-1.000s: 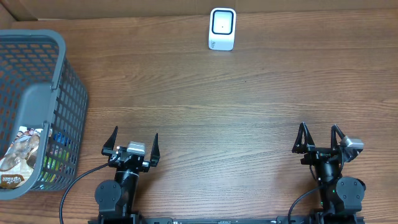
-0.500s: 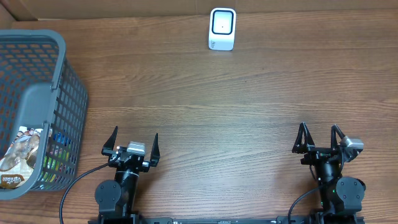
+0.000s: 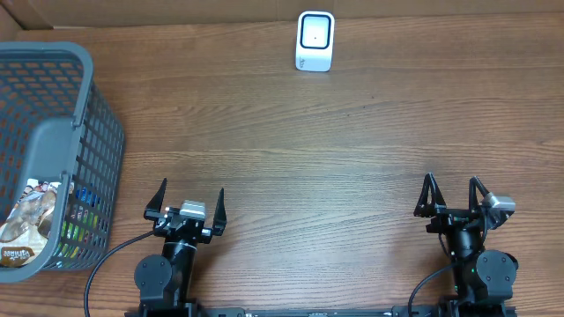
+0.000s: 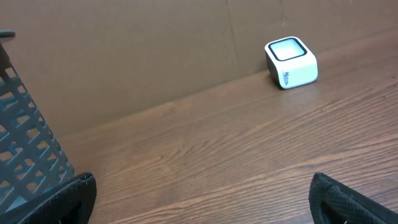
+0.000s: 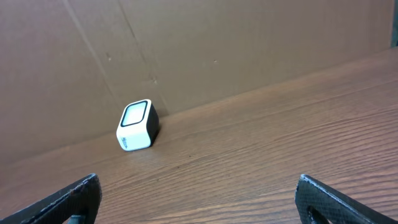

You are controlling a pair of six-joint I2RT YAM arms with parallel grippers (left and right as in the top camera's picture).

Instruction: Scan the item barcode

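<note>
Nothing has moved: left gripper [image 3: 191,188] and right gripper [image 3: 451,180] sit spread and empty, scanner [image 3: 315,40] well ahead of both jaws; scanning unstarted.

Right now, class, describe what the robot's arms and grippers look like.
The left arm and right arm are black, with round joint housings. The left gripper and right gripper each have two thin, pointed black fingers. A silver-grey block sits on each wrist, centred on the left and off to the side on the right. A black cable loops from each arm's base. No readable markings.
</note>
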